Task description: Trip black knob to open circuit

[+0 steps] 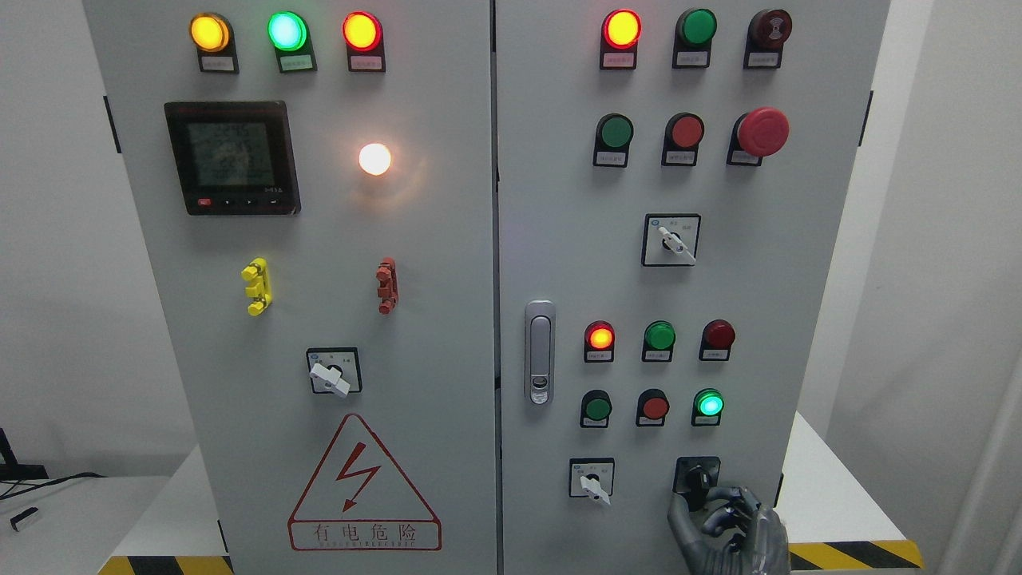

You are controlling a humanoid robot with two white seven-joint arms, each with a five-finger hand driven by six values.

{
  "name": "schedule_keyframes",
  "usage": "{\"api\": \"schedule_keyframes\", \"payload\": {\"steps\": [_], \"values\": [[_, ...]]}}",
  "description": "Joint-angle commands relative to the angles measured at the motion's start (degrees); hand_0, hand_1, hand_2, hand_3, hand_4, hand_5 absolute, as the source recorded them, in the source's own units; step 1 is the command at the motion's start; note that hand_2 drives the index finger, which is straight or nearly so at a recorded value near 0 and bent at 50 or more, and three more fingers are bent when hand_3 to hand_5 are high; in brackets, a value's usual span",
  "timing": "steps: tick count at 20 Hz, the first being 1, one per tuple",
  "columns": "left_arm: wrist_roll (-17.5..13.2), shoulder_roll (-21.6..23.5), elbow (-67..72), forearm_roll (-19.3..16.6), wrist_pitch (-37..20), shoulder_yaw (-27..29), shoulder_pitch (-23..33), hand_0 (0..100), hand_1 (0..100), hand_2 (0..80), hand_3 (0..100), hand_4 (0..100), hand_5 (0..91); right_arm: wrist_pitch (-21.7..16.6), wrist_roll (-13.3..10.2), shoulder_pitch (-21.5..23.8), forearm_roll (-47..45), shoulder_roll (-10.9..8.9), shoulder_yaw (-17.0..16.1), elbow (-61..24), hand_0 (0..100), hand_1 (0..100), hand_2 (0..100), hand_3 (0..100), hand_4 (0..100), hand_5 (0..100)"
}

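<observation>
right robot hand (730, 523) has its fingers curled at the black knob (698, 477), seemingly pinching it. a loose grip could slip off mid-twist.

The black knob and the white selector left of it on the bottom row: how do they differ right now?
The black knob is dark on a black plate, with the right hand at it; the white selector sits on a pale plate, untouched, its lever pointing down-right. Both are rotary switches on the right door.

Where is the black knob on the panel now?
In the head view, the black knob sits at the lower right of the right door, right of a white switch, with the right hand at it.
</observation>
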Motion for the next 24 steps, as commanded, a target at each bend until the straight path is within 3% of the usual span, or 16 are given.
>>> {"api": "schedule_keyframes", "payload": {"steps": [1, 24], "values": [[0.0, 0.0, 0.0, -1.8, 0.0, 0.0, 0.0, 12, 39, 0.0, 0, 0, 0.0, -0.8, -0.1, 0.0, 2.2, -0.11, -0.4, 0.0, 24, 77, 52, 83, 81, 91], [0.0, 0.0, 0.0, -1.8, 0.0, 0.0, 0.0, 12, 39, 0.0, 0, 0, 0.0, -2.6, -0.2, 1.2, 2.4, -0.72, -0.6, -0.1, 24, 78, 47, 81, 79, 91]]}}
